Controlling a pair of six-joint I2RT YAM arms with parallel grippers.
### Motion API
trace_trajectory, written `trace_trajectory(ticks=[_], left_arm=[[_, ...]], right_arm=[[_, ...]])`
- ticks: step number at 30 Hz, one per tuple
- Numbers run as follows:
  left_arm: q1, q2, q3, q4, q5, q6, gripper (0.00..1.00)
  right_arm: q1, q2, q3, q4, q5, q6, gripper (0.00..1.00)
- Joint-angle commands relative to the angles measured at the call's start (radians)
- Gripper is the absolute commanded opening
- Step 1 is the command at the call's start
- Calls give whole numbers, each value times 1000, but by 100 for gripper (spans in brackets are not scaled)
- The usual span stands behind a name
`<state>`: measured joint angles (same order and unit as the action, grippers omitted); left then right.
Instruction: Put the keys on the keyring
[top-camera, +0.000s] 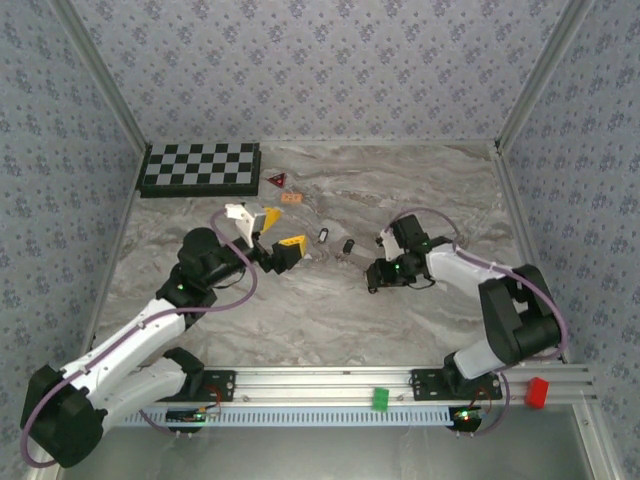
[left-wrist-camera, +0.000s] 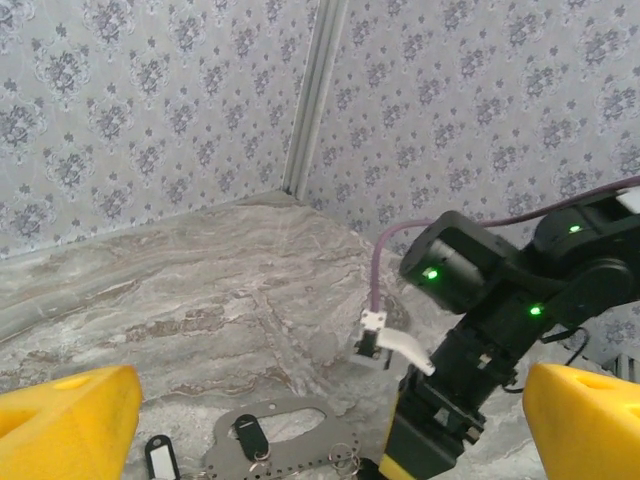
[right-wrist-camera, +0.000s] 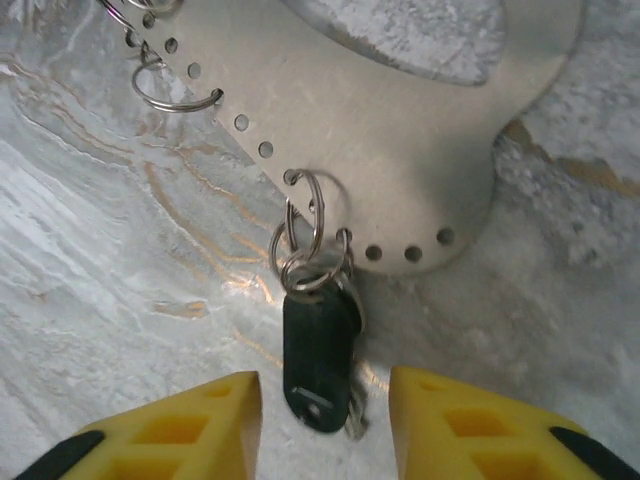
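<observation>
A grey perforated plate (right-wrist-camera: 420, 140) lies on the marble table. A keyring (right-wrist-camera: 305, 225) hangs from one of its edge holes, and a black-headed key (right-wrist-camera: 318, 355) is linked to it. That key lies between the yellow fingers (right-wrist-camera: 180, 430) of my right gripper (right-wrist-camera: 325, 420), which is open with a gap on each side. From the left wrist I see the plate (left-wrist-camera: 290, 450), a black key (left-wrist-camera: 248, 435) on it and a white-labelled key (left-wrist-camera: 160, 458) beside it. My left gripper (left-wrist-camera: 325, 425) is wide open above them. From above, two keys (top-camera: 324, 236) (top-camera: 348, 245) lie between the left gripper (top-camera: 284, 230) and the right gripper (top-camera: 378, 274).
A checkerboard (top-camera: 200, 168) sits at the back left, with a red triangle (top-camera: 277, 180) and an orange piece (top-camera: 292, 198) to its right. More rings (right-wrist-camera: 175, 95) hang along the plate's edge. A green block (top-camera: 380, 398) and a red block (top-camera: 537, 392) sit on the front rail.
</observation>
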<state>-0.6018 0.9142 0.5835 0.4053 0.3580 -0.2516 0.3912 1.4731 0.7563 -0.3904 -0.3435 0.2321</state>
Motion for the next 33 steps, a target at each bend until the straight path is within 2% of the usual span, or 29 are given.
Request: trace_trajectory(ticks=[1, 3, 8, 10, 14, 17, 18, 19, 21, 25, 30, 31, 33], left_arm=[[8, 25, 28, -24, -66, -2, 97], [9, 46, 44, -56, -122, -9, 100], [12, 77, 53, -104, -289, -53, 100], [14, 88, 63, -146, -404, -74, 100], [41, 126, 94, -248, -668, -138, 100], [81, 178, 128, -341, -816, -164, 100], [96, 199, 139, -375, -850, -163, 100], [111, 222, 143, -399, -905, -160, 100], [150, 254, 143, -425, -992, -173, 100], [265, 298, 124, -410, -1007, -90, 100], [401, 432, 135, -401, -1021, -33, 100], [422, 457, 170, -444, -1011, -34, 100], [431, 503, 173, -382, -1042, 20, 100]], right_arm=[[0, -96, -7, -43, 52, 27, 44], [-4, -150, -9, -48, 77, 29, 49], [-14, -297, -42, 11, 214, 39, 55], [-28, -355, -66, 68, 287, 45, 57], [-73, -442, -109, 188, 441, 38, 66], [-119, -483, -164, 321, 549, 45, 80], [-134, -490, -186, 378, 584, 41, 87], [-148, -492, -207, 420, 622, 32, 99], [-172, -478, -231, 481, 701, 23, 100], [-205, -396, -239, 569, 847, -50, 100], [-216, -230, -297, 821, 876, -208, 100], [-214, -193, -303, 860, 894, -223, 100], [-216, -129, -310, 915, 908, -235, 100]])
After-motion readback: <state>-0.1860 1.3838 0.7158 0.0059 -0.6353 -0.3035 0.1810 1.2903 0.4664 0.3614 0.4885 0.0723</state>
